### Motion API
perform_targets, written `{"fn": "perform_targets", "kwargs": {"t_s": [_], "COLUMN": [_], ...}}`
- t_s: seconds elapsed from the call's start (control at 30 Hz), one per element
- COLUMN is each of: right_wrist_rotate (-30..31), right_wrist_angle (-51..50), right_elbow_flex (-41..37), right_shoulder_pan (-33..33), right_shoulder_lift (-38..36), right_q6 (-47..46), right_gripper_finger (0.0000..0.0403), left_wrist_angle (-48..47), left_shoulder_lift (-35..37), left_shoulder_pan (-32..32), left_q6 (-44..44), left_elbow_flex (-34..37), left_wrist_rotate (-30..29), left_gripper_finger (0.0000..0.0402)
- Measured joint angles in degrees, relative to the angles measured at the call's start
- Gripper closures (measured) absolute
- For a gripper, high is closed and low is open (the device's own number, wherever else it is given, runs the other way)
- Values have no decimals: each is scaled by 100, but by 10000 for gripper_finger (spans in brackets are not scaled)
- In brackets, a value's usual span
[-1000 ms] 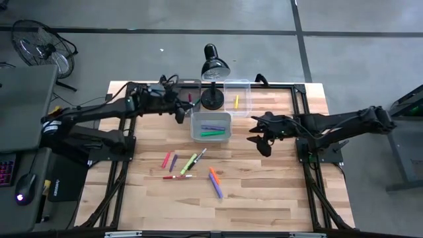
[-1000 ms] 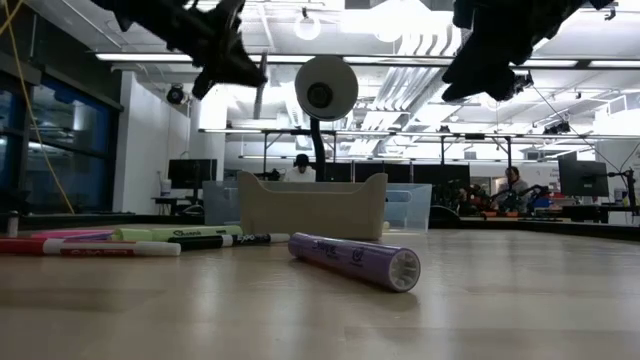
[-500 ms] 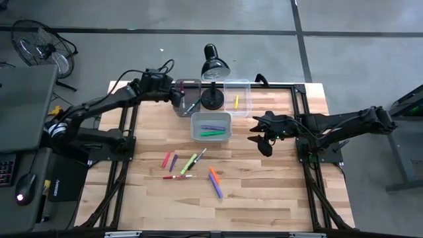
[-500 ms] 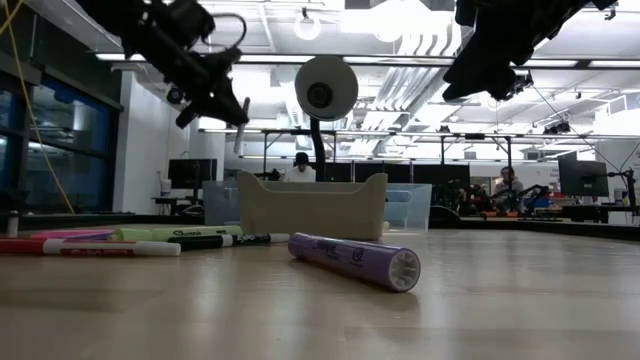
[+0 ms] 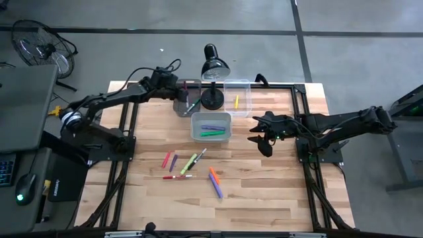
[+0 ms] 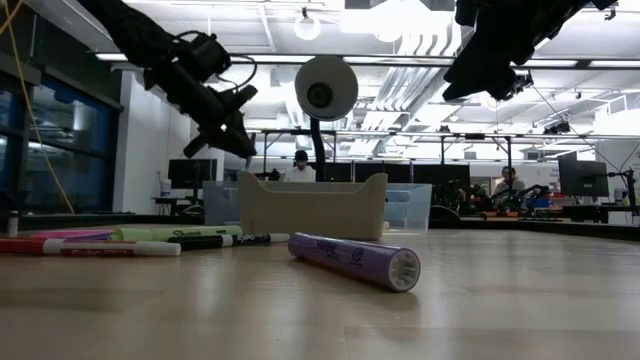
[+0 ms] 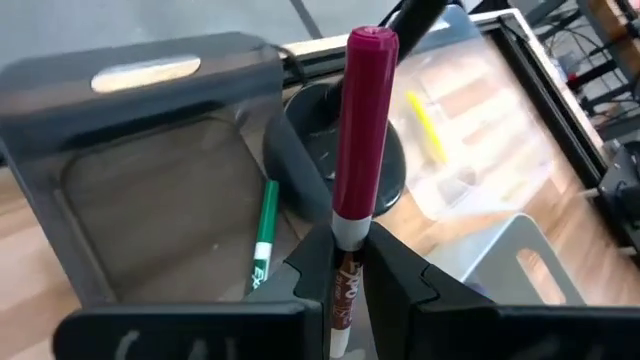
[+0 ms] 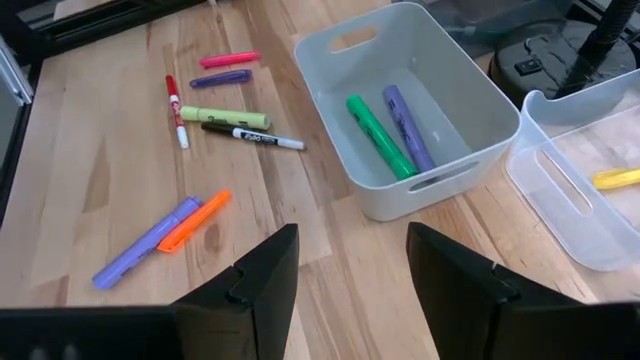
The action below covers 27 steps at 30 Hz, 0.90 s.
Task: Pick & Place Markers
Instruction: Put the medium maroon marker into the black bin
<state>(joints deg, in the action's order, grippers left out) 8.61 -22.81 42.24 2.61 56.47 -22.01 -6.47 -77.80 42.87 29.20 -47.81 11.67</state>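
Note:
My left gripper (image 7: 350,262) is shut on a marker with a dark pink cap (image 7: 365,120). It hangs over the smoky clear bin (image 5: 188,99) at the far left, where a green marker (image 7: 263,232) lies on the bottom. My right gripper (image 8: 345,270) waits open, above the table right of the grey bin (image 5: 211,125), which holds a purple and a green marker (image 8: 380,135). A yellow marker (image 5: 236,101) lies in the clear bin (image 5: 239,97). Several markers (image 5: 190,162) lie loose on the table. My left gripper pinches the marker's white barrel (image 7: 347,232) just below the cap, between its two fingers (image 7: 312,268). The marker lies along the fingers and sticks out past their tips, cap end away from me. It is lifted clear, slanting above the smoky bin.
A black desk lamp stands with its base (image 5: 213,99) between the two far bins, its head (image 5: 215,66) beyond the far edge. The loose markers (image 8: 215,117) lie in a cluster near the table's middle; bare wood lies toward the near edge and right side.
My left gripper has swung from beside the grey bin toward the table's far edge and come down over the smoky bin. It rolled a little and carried the marker with it. The jaws stayed shut on the marker.

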Motion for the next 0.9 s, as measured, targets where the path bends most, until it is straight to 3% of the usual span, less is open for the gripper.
{"fn": "perform_targets", "kwargs": {"t_s": [0.3,0.63,0.9], "right_wrist_rotate": [-1,-3,-2], "right_wrist_angle": [-1,-1,-2], "right_elbow_flex": [0,0,0], "right_shoulder_pan": [0,0,0], "right_shoulder_lift": [2,2,2], "right_q6": [-56,-105,-95], "right_gripper_finger": [226,226,226], "left_wrist_angle": [-833,-2500,-2897], "left_shoulder_lift": [-680,-1273,-1630], "left_shoulder_pan": [0,0,-13], "left_q6": [128,116,483], "left_elbow_flex": [-804,-2031,-2161], "left_wrist_rotate": [-132,-594,-604], "left_gripper_finger": [365,351,349]}}
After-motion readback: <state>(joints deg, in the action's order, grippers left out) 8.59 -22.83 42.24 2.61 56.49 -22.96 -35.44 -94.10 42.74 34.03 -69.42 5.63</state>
